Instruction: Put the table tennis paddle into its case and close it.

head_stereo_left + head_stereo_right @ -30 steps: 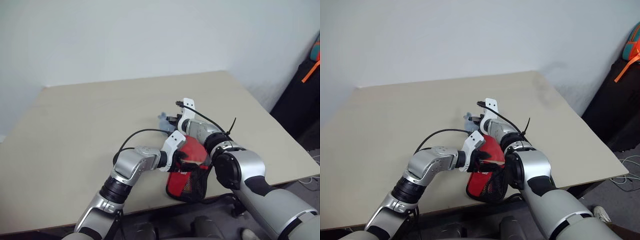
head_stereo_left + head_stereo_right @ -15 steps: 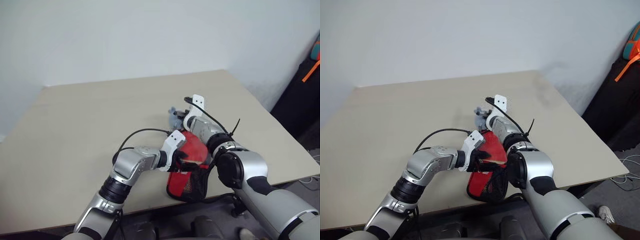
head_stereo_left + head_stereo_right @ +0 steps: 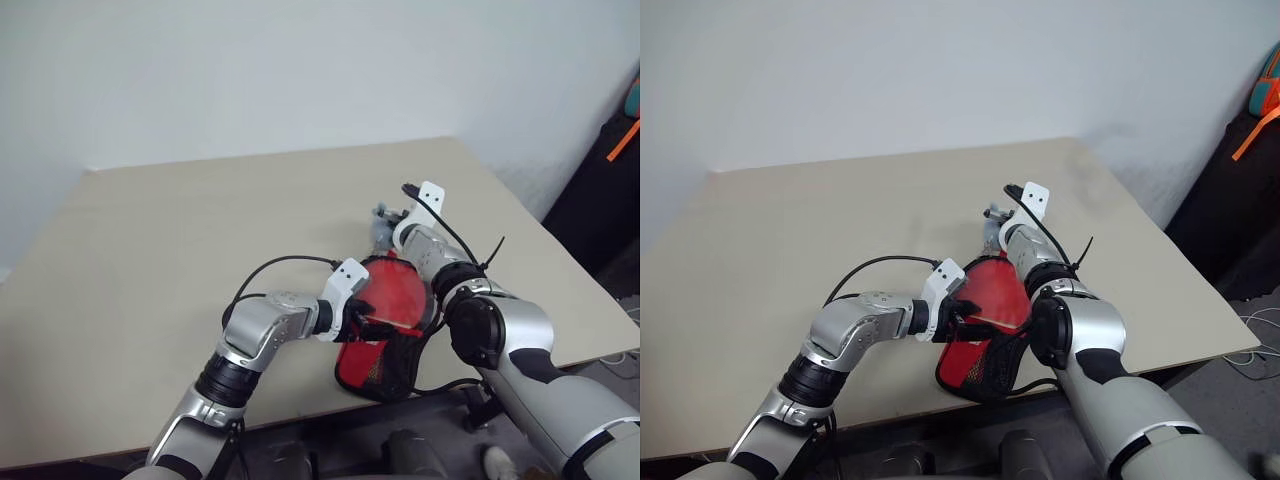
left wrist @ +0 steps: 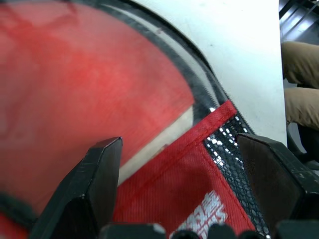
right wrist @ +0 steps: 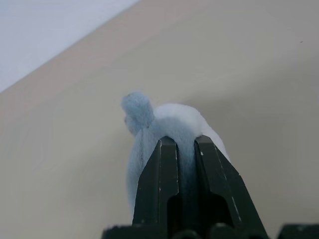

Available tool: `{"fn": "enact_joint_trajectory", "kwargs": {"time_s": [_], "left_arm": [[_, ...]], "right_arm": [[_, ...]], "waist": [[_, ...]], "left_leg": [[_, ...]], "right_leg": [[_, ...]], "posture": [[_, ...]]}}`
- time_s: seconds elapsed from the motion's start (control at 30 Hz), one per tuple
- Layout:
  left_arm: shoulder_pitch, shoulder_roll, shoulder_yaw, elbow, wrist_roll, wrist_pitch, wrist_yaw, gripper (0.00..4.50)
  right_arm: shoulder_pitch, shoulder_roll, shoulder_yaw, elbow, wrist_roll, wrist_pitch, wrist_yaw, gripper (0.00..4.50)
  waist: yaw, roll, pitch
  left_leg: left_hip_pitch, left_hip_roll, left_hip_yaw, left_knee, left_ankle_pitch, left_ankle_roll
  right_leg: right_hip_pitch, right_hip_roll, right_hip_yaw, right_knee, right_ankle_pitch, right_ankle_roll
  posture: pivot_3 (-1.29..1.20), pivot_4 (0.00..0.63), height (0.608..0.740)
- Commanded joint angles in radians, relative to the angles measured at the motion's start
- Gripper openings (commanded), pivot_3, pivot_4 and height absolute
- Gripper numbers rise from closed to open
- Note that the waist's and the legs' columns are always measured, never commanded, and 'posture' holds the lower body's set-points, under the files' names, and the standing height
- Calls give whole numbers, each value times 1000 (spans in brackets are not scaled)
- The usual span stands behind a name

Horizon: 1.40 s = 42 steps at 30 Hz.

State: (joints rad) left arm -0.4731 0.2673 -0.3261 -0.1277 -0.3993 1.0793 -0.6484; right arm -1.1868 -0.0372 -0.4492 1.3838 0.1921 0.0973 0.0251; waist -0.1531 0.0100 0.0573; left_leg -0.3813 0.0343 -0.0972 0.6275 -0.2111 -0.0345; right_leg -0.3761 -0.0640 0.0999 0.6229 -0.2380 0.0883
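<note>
Left gripper (image 4: 179,199) spread wide around black mesh paddle-shaped case (image 3: 385,365), lower centre, at beige desk (image 3: 180,250) front edge. Red-rubber table tennis paddle (image 3: 395,300) inside case. Right gripper (image 5: 179,164) clenched on pale-blue fluffy tuft (image 5: 164,122), centre-right.

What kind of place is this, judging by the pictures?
Probably a plain indoor work or test room: a bare beige table against a blank white wall, with dark bags and loose cables on the floor.
</note>
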Motion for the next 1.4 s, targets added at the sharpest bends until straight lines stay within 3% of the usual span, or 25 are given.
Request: {"fn": "enact_joint_trajectory", "kwargs": {"time_s": [0.03,0.77,0.93,1.17,1.4], "left_arm": [[14,10,18,7,2,23,24,3869],[-6,10,-26,48,-3,8,-6,3869],[-16,12,-35,63,0,0,-23,3869],[-36,7,-54,97,2,-12,-53,3869],[-66,8,-85,130,31,-83,-84,3869]], "right_arm": [[-21,-65,12,-40,-19,-32,-15,25],[136,-296,34,-162,4,62,31,25],[251,-343,25,-345,45,188,50,25],[538,-327,28,-822,102,491,29,25],[631,-287,32,-1010,133,605,-8,25]], "waist": [[0,0,0],[9,1,1],[34,1,1],[70,1,0],[80,1,0]], "left_leg": [[0,0,0,0,0,0],[-1,-1,0,1,0,0],[-2,-5,0,2,1,1],[-10,-13,0,4,2,2],[-12,-16,1,3,2,3]], "right_leg": [[0,0,0,0,0,0],[2,0,1,-1,-1,1],[2,-1,6,-1,-2,2],[-1,-1,16,-2,-6,8],[-4,-2,20,-2,-7,10]], "posture": [[0,0,740],[0,0,740],[0,0,740],[0,0,740],[0,0,740]]}}
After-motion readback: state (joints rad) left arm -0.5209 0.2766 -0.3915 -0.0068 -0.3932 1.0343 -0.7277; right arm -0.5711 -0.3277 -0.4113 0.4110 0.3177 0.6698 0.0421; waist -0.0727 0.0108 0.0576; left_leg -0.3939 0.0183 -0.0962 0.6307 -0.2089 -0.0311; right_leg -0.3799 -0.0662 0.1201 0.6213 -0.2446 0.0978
